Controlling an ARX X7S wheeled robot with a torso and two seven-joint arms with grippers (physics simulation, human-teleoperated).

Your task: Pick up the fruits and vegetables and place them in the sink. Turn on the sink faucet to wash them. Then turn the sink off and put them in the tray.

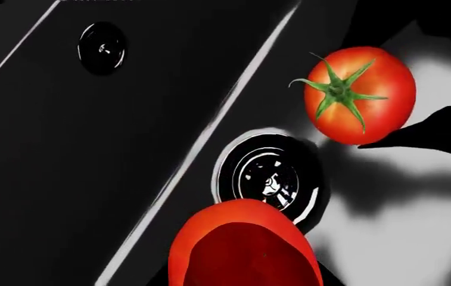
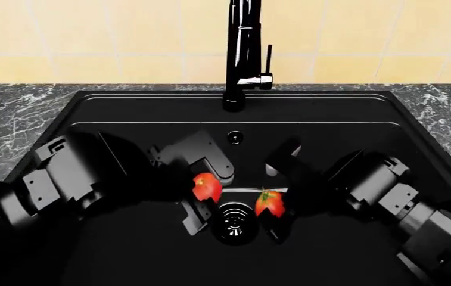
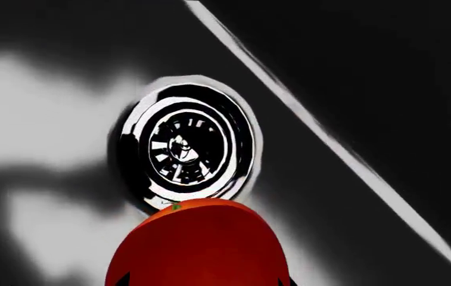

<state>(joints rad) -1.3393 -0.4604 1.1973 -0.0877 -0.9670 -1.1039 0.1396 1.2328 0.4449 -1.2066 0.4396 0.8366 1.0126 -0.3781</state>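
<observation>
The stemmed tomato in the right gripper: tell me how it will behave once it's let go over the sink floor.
The stemmed tomato is round and glossy, so it will probably roll, perhaps toward the drain beside it. Its shiny skin looks slippery, so the right gripper may lose it if loosened unevenly. The leafy stem could stop a roll.

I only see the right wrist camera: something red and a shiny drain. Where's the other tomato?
Observer: The left claw grips the other tomato, beside the drain.
Operator: Does mine have leaves?
Observer: Yes, your tomato in the right claw has a green stem on top.
Operator: Where's the faucet?
Observer: The faucet stands at the middle of the back rim of the sink.
</observation>
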